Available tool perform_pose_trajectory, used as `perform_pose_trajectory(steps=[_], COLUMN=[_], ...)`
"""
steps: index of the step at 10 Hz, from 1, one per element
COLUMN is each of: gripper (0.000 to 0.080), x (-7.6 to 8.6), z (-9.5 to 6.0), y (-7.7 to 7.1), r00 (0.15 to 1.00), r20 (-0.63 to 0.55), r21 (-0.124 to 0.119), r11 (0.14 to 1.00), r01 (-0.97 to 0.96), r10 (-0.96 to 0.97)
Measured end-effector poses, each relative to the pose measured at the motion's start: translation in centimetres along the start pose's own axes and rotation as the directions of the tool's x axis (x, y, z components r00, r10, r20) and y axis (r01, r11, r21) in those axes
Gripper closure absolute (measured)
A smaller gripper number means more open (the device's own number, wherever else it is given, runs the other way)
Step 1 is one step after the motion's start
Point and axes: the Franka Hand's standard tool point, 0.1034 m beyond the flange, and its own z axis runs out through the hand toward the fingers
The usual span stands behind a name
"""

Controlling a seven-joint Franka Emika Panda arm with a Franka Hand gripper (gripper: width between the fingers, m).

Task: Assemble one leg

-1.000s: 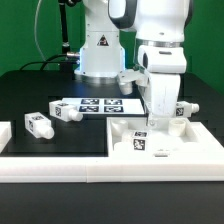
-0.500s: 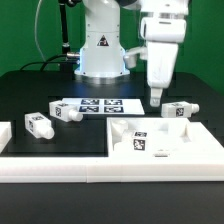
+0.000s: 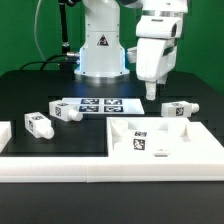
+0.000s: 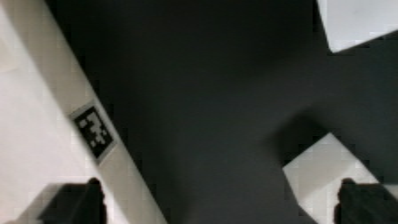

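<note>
Three small white legs with tags lie on the black table. One leg is at the exterior view's right, and two legs are at the left. The large white panel lies at the front right. My gripper hangs above the table behind the panel and left of the right leg, touching nothing. In the wrist view my gripper is open and empty, with dark fingertips wide apart over bare table. The panel's tagged rim runs beside it.
The marker board lies at mid-table before the robot's base. Another white part sits at the far left edge. In the wrist view, I cannot identify a white corner and a white piece.
My gripper has risen from low at the panel's back edge to well above the table and shifted slightly left. Parts have not moved.
</note>
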Motion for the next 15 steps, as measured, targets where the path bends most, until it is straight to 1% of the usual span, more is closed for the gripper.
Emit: perform_pose_trajectory(steps=[1, 2, 3, 4, 5, 6, 8, 9, 10, 11, 12, 13, 14, 15], gripper=[0.0150, 0.0150, 0.0150, 0.0150, 0.0150, 0.0150, 0.0150, 0.0150, 0.0150, 0.0150, 0.0150, 0.0150, 0.0150, 0.0150], x=[0.0, -0.6, -1.0, -1.1, -0.8, -0.7, -0.5, -0.5, -0.7, -1.3, -1.6, -1.5, -1.4, -1.4], z=[0.1, 0.4, 0.5, 0.8, 1.0, 1.0, 1.0, 1.0, 1.0, 1.1, 1.2, 1.4, 1.4, 1.4], y=[-0.1, -0.6, -1.0, -1.5, -1.8, -1.9, -2.0, -2.1, -2.1, -1.8, -1.7, -1.8, -1.9, -2.0], r00=[0.991, 0.952, 0.885, 0.799, 0.746, 0.716, 0.601, 0.562, 0.440, 0.256, 0.125, 0.085, 0.014, -0.037], r20=[-0.009, -0.015, -0.001, 0.015, 0.017, 0.020, 0.030, 0.034, 0.050, 0.082, 0.104, 0.112, 0.121, 0.127], r21=[0.007, 0.020, 0.035, 0.047, 0.051, 0.055, 0.067, 0.070, 0.078, 0.088, 0.093, 0.092, 0.087, 0.084], r11=[0.991, 0.952, 0.884, 0.797, 0.744, 0.714, 0.598, 0.559, 0.436, 0.249, 0.115, 0.075, 0.003, -0.048], r01=[-0.136, -0.304, -0.466, -0.601, -0.666, -0.698, -0.799, -0.826, -0.897, -0.964, -0.989, -0.993, -0.996, -0.995], r10=[0.136, 0.305, 0.466, 0.602, 0.666, 0.698, 0.799, 0.826, 0.896, 0.963, 0.987, 0.990, 0.993, 0.991])
